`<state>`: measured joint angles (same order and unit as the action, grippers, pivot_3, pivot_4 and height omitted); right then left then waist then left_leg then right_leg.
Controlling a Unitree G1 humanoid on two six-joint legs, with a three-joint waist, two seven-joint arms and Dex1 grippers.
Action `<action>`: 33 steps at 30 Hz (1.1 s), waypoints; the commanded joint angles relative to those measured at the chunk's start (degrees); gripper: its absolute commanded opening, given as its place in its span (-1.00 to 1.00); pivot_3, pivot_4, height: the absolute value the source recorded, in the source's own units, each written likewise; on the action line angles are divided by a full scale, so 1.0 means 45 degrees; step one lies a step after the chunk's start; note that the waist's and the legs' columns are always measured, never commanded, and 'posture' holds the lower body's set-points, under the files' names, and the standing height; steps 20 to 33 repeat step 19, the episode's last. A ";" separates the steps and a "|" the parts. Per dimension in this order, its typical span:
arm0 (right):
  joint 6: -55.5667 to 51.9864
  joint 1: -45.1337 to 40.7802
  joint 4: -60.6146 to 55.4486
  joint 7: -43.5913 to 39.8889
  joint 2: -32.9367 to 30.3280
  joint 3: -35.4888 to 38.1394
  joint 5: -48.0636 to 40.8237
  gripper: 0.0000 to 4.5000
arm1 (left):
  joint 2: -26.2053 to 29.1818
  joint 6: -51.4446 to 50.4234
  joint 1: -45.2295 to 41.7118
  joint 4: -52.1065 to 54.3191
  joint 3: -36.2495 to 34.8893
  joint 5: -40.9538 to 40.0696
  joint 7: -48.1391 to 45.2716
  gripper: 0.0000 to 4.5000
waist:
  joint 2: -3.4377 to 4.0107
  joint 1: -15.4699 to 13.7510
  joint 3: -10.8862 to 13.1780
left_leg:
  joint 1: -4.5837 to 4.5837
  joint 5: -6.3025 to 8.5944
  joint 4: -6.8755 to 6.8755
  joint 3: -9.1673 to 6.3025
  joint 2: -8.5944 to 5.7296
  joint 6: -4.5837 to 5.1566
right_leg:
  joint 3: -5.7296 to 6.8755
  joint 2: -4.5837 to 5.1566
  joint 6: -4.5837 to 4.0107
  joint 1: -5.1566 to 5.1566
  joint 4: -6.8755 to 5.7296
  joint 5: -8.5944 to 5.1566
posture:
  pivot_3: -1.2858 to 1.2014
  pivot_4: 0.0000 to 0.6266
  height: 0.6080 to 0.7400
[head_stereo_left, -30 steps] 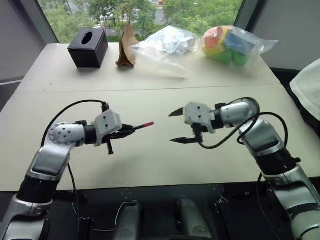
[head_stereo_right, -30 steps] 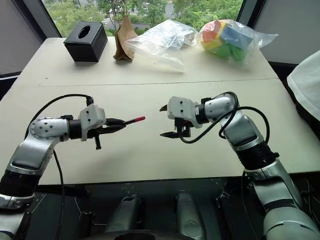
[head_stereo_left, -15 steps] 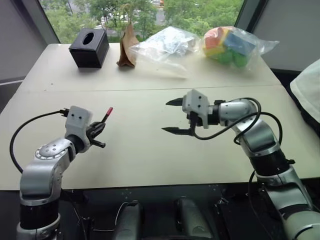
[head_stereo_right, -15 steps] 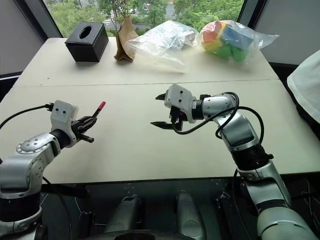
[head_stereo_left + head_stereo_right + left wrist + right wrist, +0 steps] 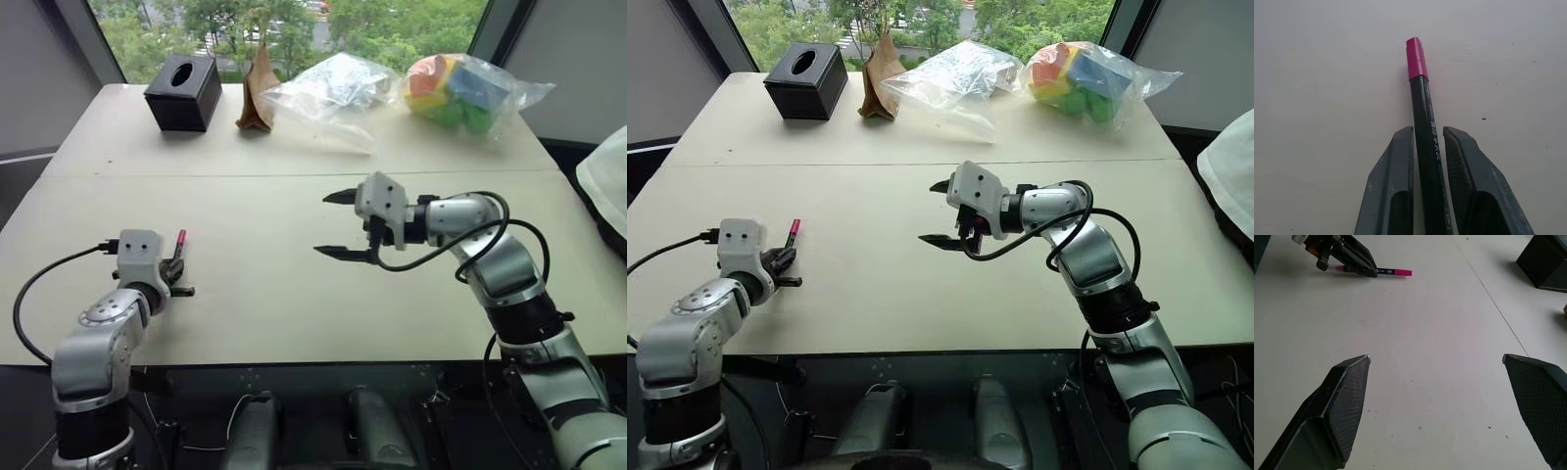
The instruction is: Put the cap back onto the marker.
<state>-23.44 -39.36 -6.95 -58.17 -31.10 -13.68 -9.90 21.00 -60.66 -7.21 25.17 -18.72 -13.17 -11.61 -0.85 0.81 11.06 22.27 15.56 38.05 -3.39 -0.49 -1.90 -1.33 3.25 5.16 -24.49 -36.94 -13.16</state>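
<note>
Capped marker [image 5: 1422, 137] low at table [image 5: 294, 196], between left gripper's [image 5: 177, 269] parted fingers

Hold looks loose; marker may roll off sideways; cap [image 5: 1416, 58] beyond the fingertips; right gripper [image 5: 332, 225] wide open, empty, well apart.

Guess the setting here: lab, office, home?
Probably an office or meeting room: a wide pale table set against a big window with trees outside, and a black tissue box at the far edge.

The marker [image 5: 1426, 147] carries a line of small white print along its black barrel, between the fingers [image 5: 1393, 181] of the left gripper [image 5: 1427, 134]. The characters are too small to be read. No other lettering is legible.
</note>
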 commanded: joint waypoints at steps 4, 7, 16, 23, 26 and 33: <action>0.0049 -0.0067 -0.0588 0.0117 -0.0174 0.0410 -0.0197 1.00 | -0.0200 0.0207 -0.0042 0.0750 -0.0124 -0.0102 0.0306 0.98 | 0.0000 0.0002 0.0000 | 0.0000 0.0000 0.0000 0.0002 0.0000 0.0000 | -0.0001 -0.0001 0.0000 0.0000 0.0001 0.0000 | 0.03 -0.52 1.00; 0.0078 -0.0068 -0.0550 -0.0011 -0.0290 0.0416 -0.0246 1.00 | -0.0383 0.0253 -0.0062 0.1244 -0.0310 -0.0088 0.0567 0.98 | 0.0000 -0.0001 0.0000 | 0.0000 0.0000 0.0000 0.0002 -0.0001 0.0000 | -0.0001 0.0000 0.0000 0.0000 0.0001 0.0000 | 0.03 -0.52 1.00; -0.0683 -0.0498 -0.0728 -0.1804 -0.1416 0.0917 -0.1723 1.00 | -0.0921 -0.0303 0.1475 0.5182 -0.0570 0.0001 0.1290 0.98 | 0.0000 0.0012 0.0000 | 0.0003 0.0001 -0.0002 0.0004 0.0004 0.0000 | -0.0003 0.0003 -0.0002 0.0000 0.0011 -0.0001 | 0.03 -0.52 1.00; -0.0925 -0.0742 -0.0693 -0.2141 -0.1532 0.1165 -0.2234 1.00 | -0.1229 -0.0711 0.2281 0.6714 -0.0602 0.0017 0.1518 0.98 | -0.0001 0.0035 0.0000 | 0.0003 0.0001 -0.0002 0.0006 0.0006 0.0000 | -0.0003 -0.0001 -0.0005 0.0000 0.0013 -0.0003 | 0.03 -0.52 1.00; -0.0925 -0.0742 -0.0693 -0.2141 -0.1532 0.1165 -0.2234 1.00 | -0.1229 -0.0711 0.2281 0.6714 -0.0602 0.0017 0.1518 0.98 | -0.0001 0.0035 0.0000 | 0.0003 0.0001 -0.0002 0.0006 0.0006 0.0000 | -0.0003 -0.0001 -0.0005 0.0000 0.0013 -0.0003 | 0.03 -0.52 1.00; -0.0925 -0.0742 -0.0693 -0.2141 -0.1532 0.1165 -0.2234 1.00 | -0.1229 -0.0711 0.2281 0.6714 -0.0602 0.0017 0.1518 0.98 | -0.0001 0.0035 0.0000 | 0.0003 0.0001 -0.0002 0.0006 0.0006 0.0000 | -0.0003 -0.0001 -0.0005 0.0000 0.0013 -0.0003 | 0.03 -0.52 1.00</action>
